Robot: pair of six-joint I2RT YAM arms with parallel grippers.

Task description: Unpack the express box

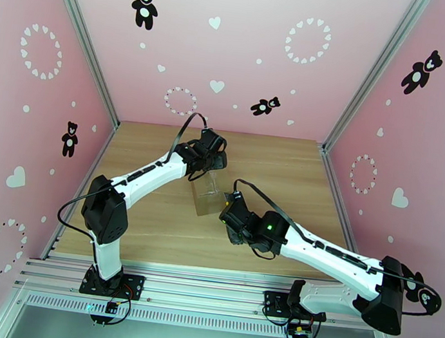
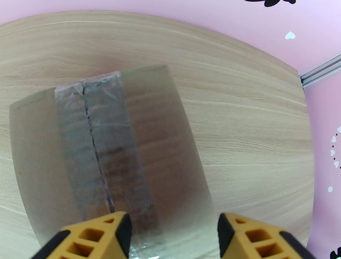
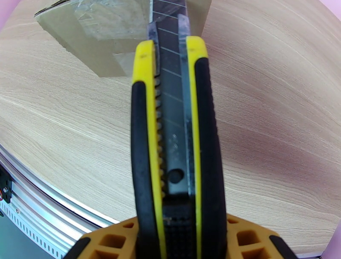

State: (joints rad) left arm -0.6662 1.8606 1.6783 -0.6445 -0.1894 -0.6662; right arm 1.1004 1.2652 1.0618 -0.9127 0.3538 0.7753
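Left gripper (image 2: 172,232) hovers over express box (image 2: 111,157), fingers spread wide, nothing held; right gripper (image 3: 181,245) just beside box, fingers clamped on yellow-black utility knife (image 3: 172,128), blade pointing at box

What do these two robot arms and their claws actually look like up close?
The left arm and right arm have white tube-like segments linked by chunky black joints, on black bases. A thin black cable loops beside each. A small green light glows near the right wrist. The left claw and right claw each have two orange-yellow fingers with cut-out holes.
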